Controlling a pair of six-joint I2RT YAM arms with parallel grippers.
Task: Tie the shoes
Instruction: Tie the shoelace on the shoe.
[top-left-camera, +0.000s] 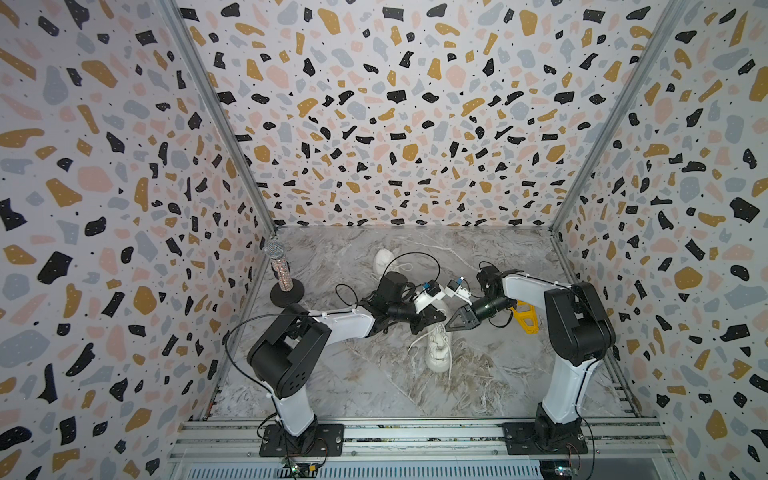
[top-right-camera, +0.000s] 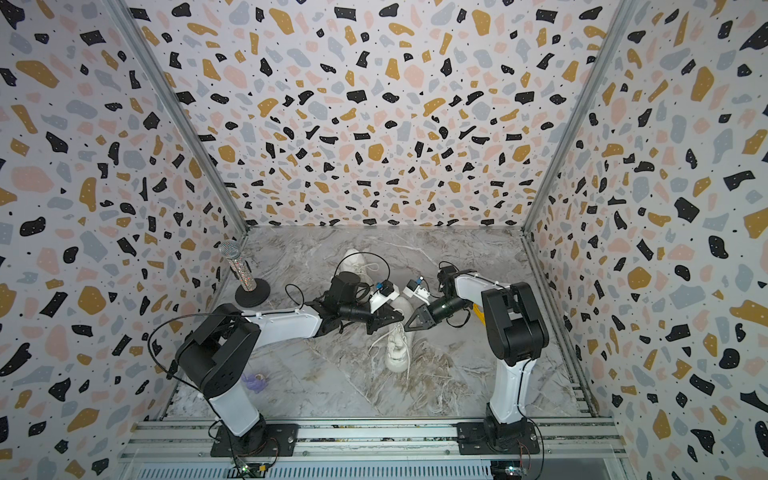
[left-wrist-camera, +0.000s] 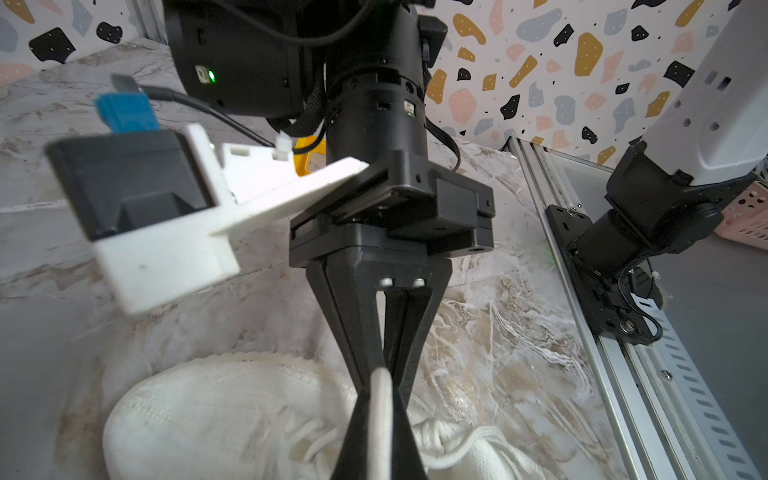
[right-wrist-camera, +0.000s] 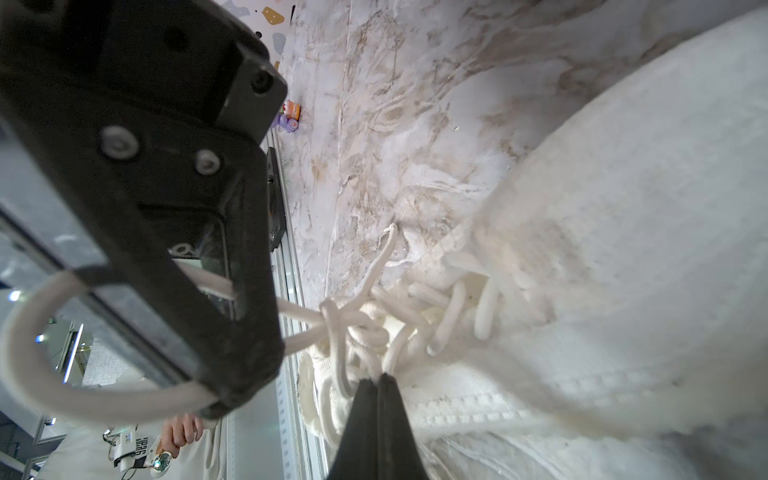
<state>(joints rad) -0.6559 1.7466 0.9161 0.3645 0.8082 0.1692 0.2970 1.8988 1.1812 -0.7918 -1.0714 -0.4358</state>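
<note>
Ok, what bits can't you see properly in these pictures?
Far shoe: top views, mostly behind the left arm; its laces can't be judged.
Yellow thing: top views, half behind the right arm; unidentifiable.
Near shoe's lace knot: top views, masked by the left end effector and right end effector; right wrist view, too tangled to call finished.
Purple toy: a top view, too small to name.

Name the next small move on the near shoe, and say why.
Probably draw the grippers gently apart: the left gripper and right gripper are each shut on lace beside the knot on the near shoe, and that knot looks slack.
</note>
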